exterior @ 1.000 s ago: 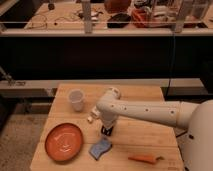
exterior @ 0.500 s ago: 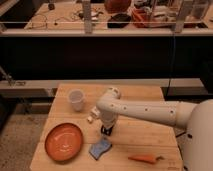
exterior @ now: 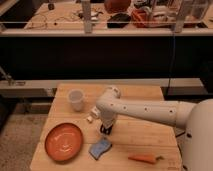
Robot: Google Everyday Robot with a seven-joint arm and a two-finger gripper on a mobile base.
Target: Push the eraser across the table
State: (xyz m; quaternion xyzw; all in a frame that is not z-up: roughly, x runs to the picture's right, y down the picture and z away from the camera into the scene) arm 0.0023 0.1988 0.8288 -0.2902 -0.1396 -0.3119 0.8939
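My white arm reaches in from the right over the light wooden table [exterior: 140,137]. Its wrist points straight down near the table's middle. The gripper [exterior: 106,130] shows as a dark tip just above the wood, a little behind the blue sponge. No eraser shows apart from that dark tip; it is hidden by the gripper or the arm.
A white cup [exterior: 76,99] stands at the back left. An orange plate [exterior: 63,142] lies front left. A small white block [exterior: 91,119] sits left of the gripper. The blue wavy sponge [exterior: 100,147] lies just in front of it, and a carrot [exterior: 145,159] lies front right.
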